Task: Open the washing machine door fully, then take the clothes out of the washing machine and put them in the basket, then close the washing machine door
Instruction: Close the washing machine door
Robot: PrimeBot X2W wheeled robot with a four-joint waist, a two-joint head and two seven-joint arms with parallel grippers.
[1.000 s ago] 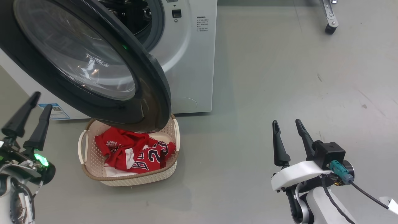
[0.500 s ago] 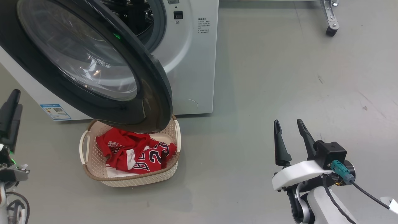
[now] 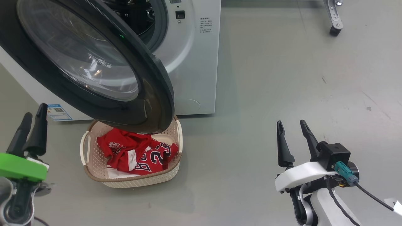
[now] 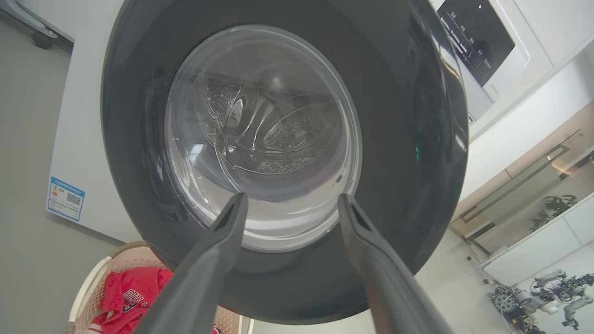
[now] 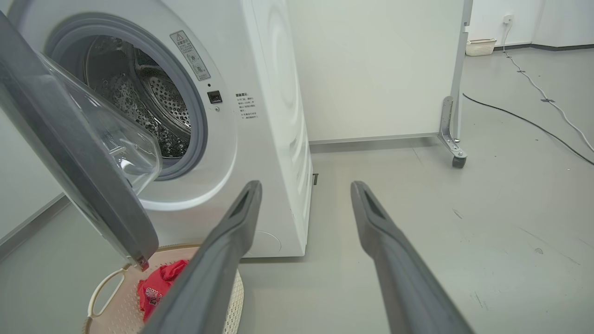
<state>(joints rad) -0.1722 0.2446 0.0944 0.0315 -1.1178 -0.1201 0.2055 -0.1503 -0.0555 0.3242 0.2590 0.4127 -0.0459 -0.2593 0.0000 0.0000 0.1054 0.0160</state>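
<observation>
The left gripper [image 3: 35, 109] is hovering at the lower left of the head view, above the grey floor [image 3: 267, 78] and just beside the washing machine's lower front. In the left wrist view its two dark fingers [image 4: 209, 260] are spreading wide, with nothing between them and nothing touching them. They are pointing at the clear glass bowl of the washing machine door [image 3: 84, 59]. A bright green band [image 3: 19, 171] is wrapping that wrist.

The right gripper [image 3: 290, 121] is hanging at the lower right, well apart from the machine and the basket. Its fingers are also standing wide apart, gripping nothing and touching nothing, and are pointing past the right side of the washing machine [image 3: 191, 62].

The door is standing open, swung out toward the camera, and its glossy black rim is overhanging the back of the basket [image 3: 132, 181]. The basket is sitting on the floor in front of the machine. The clothes [image 3: 135, 153], a red jersey with white trim and numbers, are lying crumpled inside it. Behind the door, the round drum hole is showing its perforated metal drum. A blue sticker [image 3: 58, 112] is showing low on the machine's front, near the left gripper.
</observation>
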